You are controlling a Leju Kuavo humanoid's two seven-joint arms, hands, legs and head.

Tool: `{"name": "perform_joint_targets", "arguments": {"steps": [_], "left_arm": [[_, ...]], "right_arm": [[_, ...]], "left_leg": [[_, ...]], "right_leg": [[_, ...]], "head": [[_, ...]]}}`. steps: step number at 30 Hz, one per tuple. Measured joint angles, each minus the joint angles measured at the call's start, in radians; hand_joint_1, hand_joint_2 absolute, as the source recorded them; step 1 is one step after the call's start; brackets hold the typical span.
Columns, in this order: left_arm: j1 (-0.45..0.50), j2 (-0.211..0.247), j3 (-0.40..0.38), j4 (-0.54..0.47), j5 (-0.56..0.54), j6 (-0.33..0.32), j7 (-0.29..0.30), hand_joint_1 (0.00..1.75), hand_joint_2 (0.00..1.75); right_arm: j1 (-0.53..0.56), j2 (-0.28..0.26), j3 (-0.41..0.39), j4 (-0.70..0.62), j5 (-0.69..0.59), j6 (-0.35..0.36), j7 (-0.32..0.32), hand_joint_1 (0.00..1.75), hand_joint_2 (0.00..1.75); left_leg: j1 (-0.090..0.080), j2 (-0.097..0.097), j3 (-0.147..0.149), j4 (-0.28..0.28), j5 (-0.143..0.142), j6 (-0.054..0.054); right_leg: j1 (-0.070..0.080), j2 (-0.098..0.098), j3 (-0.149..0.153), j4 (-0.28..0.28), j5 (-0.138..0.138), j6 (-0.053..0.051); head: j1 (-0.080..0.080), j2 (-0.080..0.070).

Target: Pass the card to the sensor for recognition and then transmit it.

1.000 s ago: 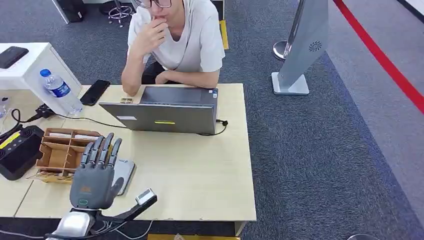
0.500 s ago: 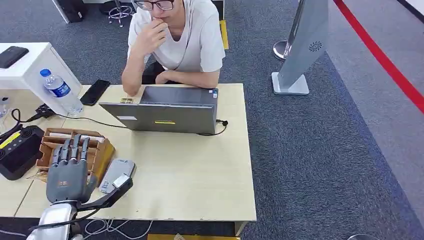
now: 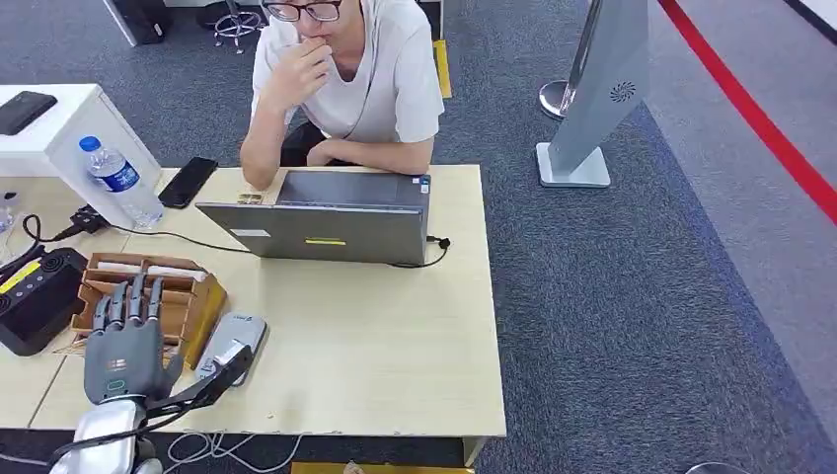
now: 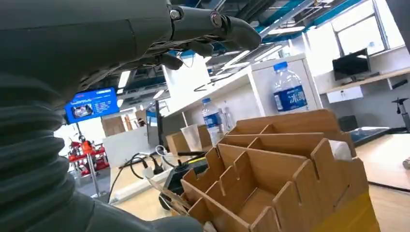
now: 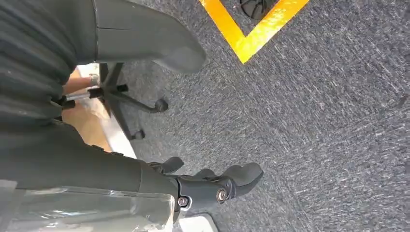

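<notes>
Fingers of the left hand (image 3: 123, 348) stand straight and apart, holding nothing, above the cardboard card organizer (image 3: 148, 301). Just beside it lies the grey card sensor (image 3: 233, 342) on the wooden table (image 3: 395, 336). Right hand (image 5: 212, 186) hangs over carpet, fingers loosely curled, empty.

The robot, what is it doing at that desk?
The robot's left hand hovers with its fingers spread over a cardboard organizer on the wooden desk. It holds nothing. A grey sensor lies just beside the organizer. A person sits behind a laptop. The right hand hangs over the carpet.
</notes>
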Motion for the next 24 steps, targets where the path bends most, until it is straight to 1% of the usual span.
{"name": "perform_joint_targets", "arguments": {"steps": [8, 24], "left_arm": [[0.000, -0.010, 0.000, 0.000, 0.000, -0.015, 0.000, 0.00, 1.75], [0.000, -0.020, 0.000, 0.000, 0.000, -0.020, 0.003, 0.00, 1.75]], "right_arm": [[-0.001, -0.001, 0.001, 0.000, -0.003, 0.000, 0.004, 0.00, 1.75], [-0.004, -0.001, 0.001, 0.000, -0.005, 0.000, 0.005, 0.00, 1.75]], "left_leg": [[0.000, 0.000, 0.000, 0.000, 0.000, 0.000], [0.000, 0.000, 0.000, 0.000, 0.000, 0.000]], "right_leg": [[0.000, 0.000, 0.000, 0.000, 0.000, 0.000], [0.000, 0.000, 0.000, 0.000, 0.000, 0.000]], "head": [[0.000, 0.000], [0.000, 0.000]]}}
